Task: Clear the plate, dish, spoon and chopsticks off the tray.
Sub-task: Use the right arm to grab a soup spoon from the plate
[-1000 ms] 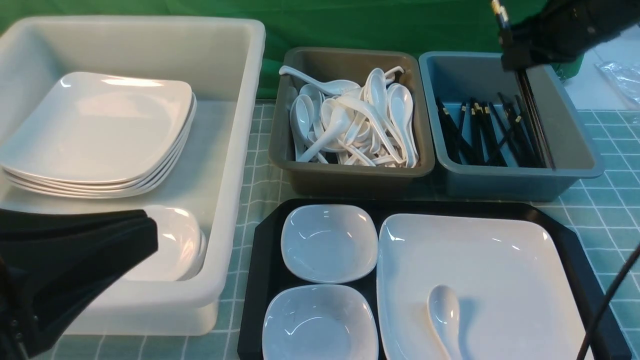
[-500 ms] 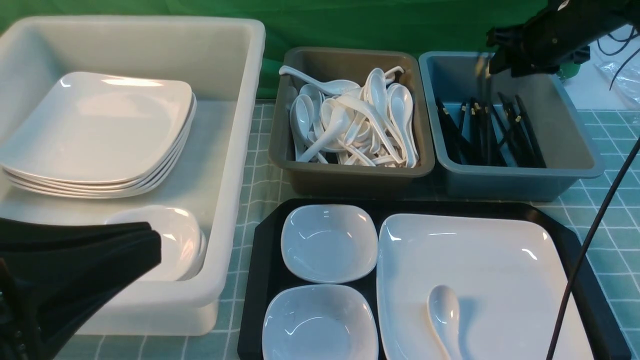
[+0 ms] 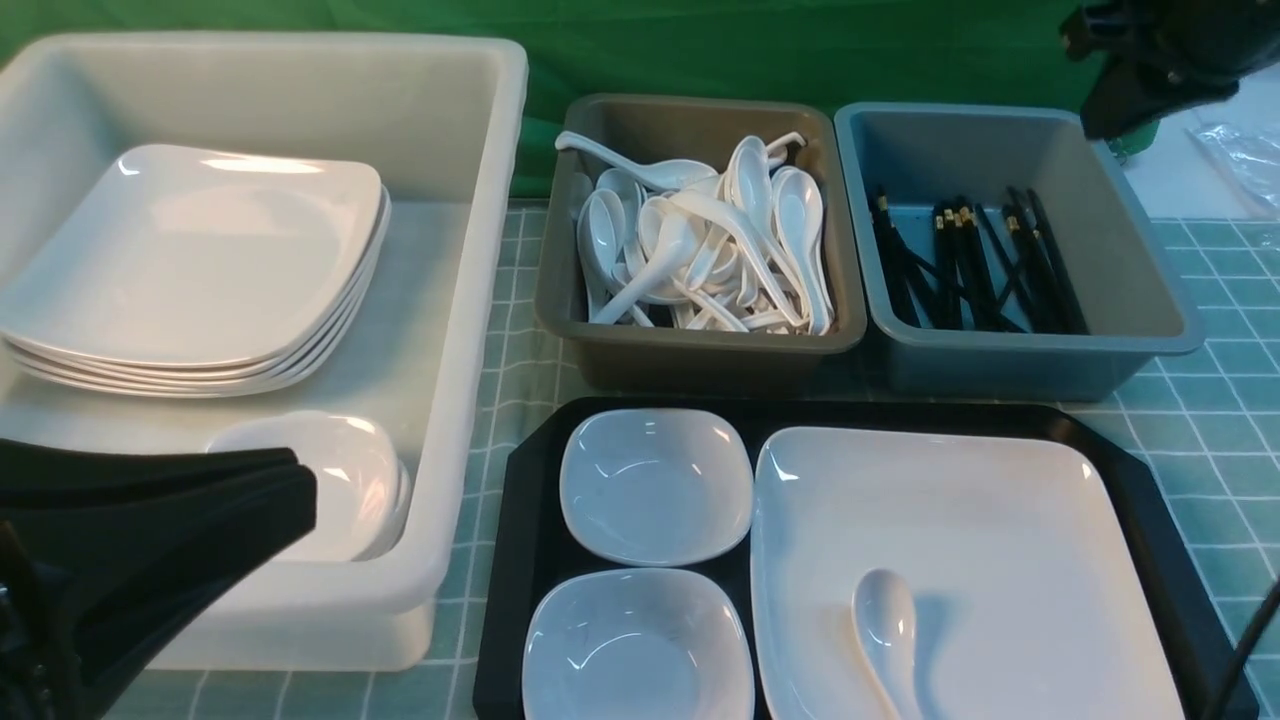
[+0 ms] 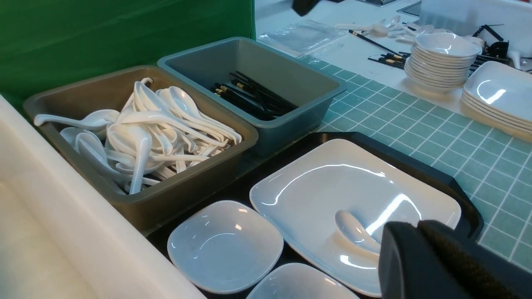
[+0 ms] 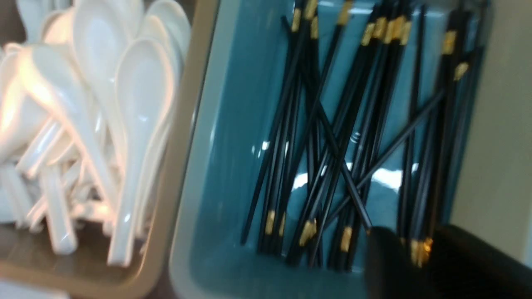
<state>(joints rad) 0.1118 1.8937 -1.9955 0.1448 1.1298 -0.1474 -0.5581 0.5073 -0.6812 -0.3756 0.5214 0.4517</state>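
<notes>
The black tray point(image 3: 530, 520) sits front centre. On it rests the large white plate point(image 3: 960, 540) with the white spoon point(image 3: 885, 620) lying in it, and two small white dishes point(image 3: 655, 485) point(image 3: 640, 650) are on the tray's left side. Black chopsticks point(image 3: 975, 270) lie among several in the blue-grey bin point(image 3: 1020, 360) behind the tray. My right gripper point(image 3: 1110, 115) hovers by that bin's far right corner, its fingers slightly apart and empty; in the right wrist view it point(image 5: 419, 241) looks down on the chopsticks point(image 5: 341, 137). My left gripper point(image 3: 300, 485) is shut and empty at the front left, short of the spoon point(image 4: 353, 228).
A big white tub point(image 3: 470, 300) at the left holds stacked plates point(image 3: 190, 260) and small dishes point(image 3: 340, 480). A brown-grey bin point(image 3: 700, 350) full of white spoons stands beside the chopstick bin. More stacked dishes point(image 4: 444, 54) stand off to the right beyond the checked cloth.
A second ago my right gripper held chopsticks upright over the blue-grey bin. It let them go, they now lie in the bin, and the gripper moved up and right. The left arm stayed still.
</notes>
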